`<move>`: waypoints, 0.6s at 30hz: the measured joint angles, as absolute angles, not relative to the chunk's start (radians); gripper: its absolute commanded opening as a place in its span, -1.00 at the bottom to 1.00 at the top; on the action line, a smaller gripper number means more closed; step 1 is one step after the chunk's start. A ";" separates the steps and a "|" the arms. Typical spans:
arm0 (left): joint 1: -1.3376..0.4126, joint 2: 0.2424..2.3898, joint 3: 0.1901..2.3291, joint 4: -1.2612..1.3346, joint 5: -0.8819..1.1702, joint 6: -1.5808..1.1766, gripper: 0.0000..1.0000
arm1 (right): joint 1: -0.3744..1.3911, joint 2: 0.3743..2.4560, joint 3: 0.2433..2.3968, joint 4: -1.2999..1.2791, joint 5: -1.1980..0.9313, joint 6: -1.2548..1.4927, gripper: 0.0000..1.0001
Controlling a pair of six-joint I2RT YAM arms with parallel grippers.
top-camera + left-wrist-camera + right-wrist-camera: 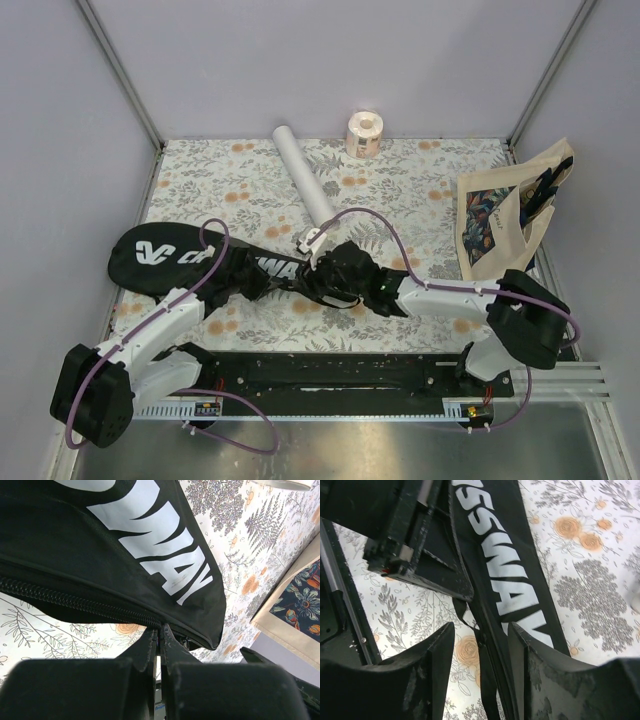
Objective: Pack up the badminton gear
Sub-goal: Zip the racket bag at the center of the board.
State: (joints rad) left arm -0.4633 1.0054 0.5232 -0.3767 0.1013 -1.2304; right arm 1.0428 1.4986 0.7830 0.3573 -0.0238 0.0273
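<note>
The long black racket bag (pixel 150 255) lettered in white lies across the table's left and middle. My left gripper (pixel 258 284) is at its near zipper edge. In the left wrist view its jaws (pixel 161 630) are pressed together on the zipper seam of the bag (pixel 100 540). My right gripper (pixel 325 277) is at the bag's narrow right end. Its jaws (pixel 481 627) are open and straddle the bag's edge (pixel 505 570) and a thin strap. The white tube (pixel 305 185) lies behind the bag. No rackets show.
A pinkish paper roll (pixel 365 133) stands at the back. A beige printed tote bag (pixel 510 215) leans at the right wall and also shows in the left wrist view (pixel 300 595). The left gripper's body (pixel 420 545) is close beside my right fingers.
</note>
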 measured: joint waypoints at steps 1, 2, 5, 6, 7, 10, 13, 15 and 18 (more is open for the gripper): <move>-0.463 1.005 0.523 -0.377 0.101 -1.230 -1.00 | 1.040 1.508 0.805 0.344 -0.043 0.020 0.12; -0.463 1.005 0.523 -0.378 0.102 -1.230 -1.00 | 1.040 1.518 0.821 0.331 -0.059 0.015 0.12; -0.463 1.005 0.524 -0.381 0.104 -1.230 -1.00 | 1.040 1.547 0.850 0.291 -0.094 0.001 0.09; -0.463 1.006 0.524 -0.382 0.105 -1.230 -1.00 | 1.040 1.559 0.859 0.275 -0.102 -0.004 0.08; -0.463 1.006 0.524 -0.382 0.105 -1.229 -1.00 | 1.040 1.572 0.867 0.259 -0.109 -0.007 0.07; -0.463 1.006 0.524 -0.384 0.107 -1.229 -1.00 | 1.041 1.612 0.894 0.217 -0.121 -0.020 0.04; -0.463 1.005 0.524 -0.388 0.107 -1.229 -1.00 | 1.041 1.644 0.917 0.192 -0.122 -0.032 0.00; -0.463 1.005 0.525 -0.391 0.108 -1.229 -1.00 | 1.040 1.661 0.929 0.185 -0.121 -0.039 -0.07; -0.463 1.006 0.528 -0.397 0.108 -1.227 -1.00 | 1.041 1.679 0.938 0.182 -0.121 -0.045 -0.33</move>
